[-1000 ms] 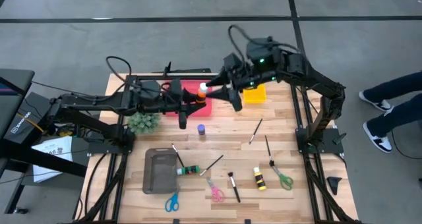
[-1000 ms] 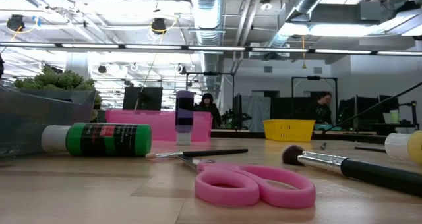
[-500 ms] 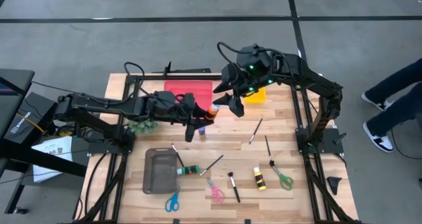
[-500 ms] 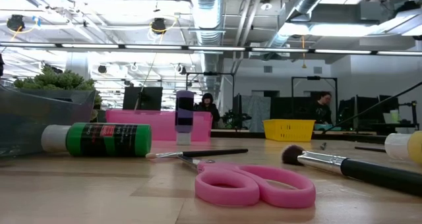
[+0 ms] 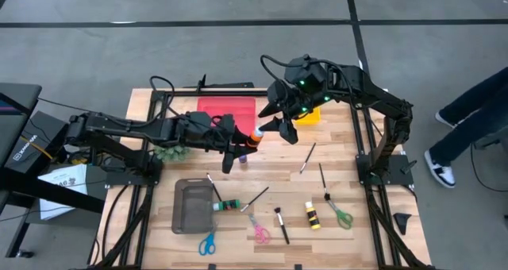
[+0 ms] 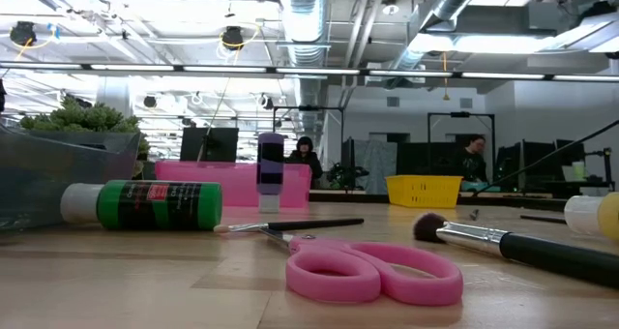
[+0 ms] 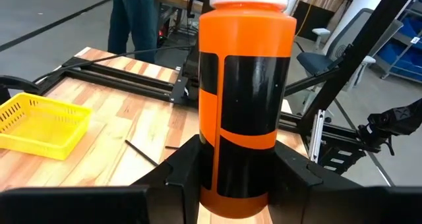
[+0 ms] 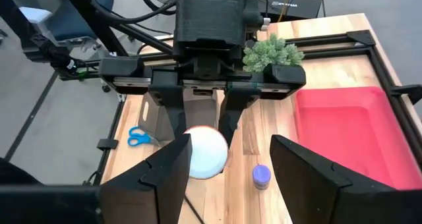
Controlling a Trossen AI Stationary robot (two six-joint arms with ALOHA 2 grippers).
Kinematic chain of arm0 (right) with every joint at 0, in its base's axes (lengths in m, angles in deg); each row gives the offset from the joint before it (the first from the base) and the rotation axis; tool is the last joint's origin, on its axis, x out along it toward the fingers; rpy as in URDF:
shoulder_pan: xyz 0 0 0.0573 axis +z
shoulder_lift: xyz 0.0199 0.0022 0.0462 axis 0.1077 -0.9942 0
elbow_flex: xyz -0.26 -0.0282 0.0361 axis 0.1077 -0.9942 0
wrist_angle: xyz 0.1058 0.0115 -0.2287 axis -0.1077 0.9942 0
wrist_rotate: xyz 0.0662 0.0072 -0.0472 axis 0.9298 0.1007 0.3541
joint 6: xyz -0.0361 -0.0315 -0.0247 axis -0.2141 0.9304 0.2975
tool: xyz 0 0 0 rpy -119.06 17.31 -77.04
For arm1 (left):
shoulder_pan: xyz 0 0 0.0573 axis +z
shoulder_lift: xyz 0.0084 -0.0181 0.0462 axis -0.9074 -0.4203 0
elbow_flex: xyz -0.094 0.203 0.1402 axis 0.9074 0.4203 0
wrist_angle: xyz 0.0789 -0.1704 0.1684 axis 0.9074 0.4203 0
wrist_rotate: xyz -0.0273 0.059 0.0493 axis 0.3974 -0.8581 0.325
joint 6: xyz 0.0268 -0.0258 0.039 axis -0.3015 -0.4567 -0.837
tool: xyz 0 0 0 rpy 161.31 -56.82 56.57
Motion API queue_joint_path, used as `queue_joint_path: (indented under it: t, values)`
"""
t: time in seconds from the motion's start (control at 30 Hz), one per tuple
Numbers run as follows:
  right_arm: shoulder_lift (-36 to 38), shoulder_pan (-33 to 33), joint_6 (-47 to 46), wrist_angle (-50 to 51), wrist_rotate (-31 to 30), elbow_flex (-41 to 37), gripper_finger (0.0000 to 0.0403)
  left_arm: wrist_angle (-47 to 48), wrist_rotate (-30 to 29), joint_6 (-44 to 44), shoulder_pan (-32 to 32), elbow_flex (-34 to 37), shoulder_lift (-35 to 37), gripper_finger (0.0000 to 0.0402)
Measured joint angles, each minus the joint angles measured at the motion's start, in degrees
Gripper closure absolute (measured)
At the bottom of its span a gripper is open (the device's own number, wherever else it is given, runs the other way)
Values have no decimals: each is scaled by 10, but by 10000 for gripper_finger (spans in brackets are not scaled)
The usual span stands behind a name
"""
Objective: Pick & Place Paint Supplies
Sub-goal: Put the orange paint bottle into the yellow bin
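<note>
High view, orange bottle [image 5: 254, 133] roughly upright in left gripper [image 5: 238, 140], cap toward right gripper [image 5: 283, 124]

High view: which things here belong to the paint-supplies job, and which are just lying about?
Job:
orange-and-black bottle
purple bottle
green bottle
yellow-and-black bottle
paintbrushes

Lying about:
blue scissors
pink scissors
green scissors
green tuft

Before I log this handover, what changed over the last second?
The left gripper carried the orange bottle from above the red tray toward the table's middle; the right gripper followed, jaws open beside its cap. The purple bottle, brushes and scissors stayed.
</note>
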Motion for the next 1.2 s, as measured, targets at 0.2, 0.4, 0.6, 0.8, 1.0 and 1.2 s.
queue_joint_path:
  t: [0.2,0.4,0.6,0.8,1.0,1.2]
  values:
    - [-1,5,-13,-13,8,0,197,-1,-8,0,2,-1,1,284]
    - [-1,6,-14,-14,18,0,197,-9,-13,1,1,-1,1,284]
    - [-1,7,-6,-23,6,0,197,-11,-13,2,1,-1,1,284]
    - [-1,2,-2,-25,5,0,198,-22,-13,2,1,-1,1,284]
    - [-1,2,5,-25,-14,0,201,-21,-12,4,1,-1,1,284]
    - [-18,-1,2,-21,-9,-1,217,-16,-10,4,1,-1,1,284]
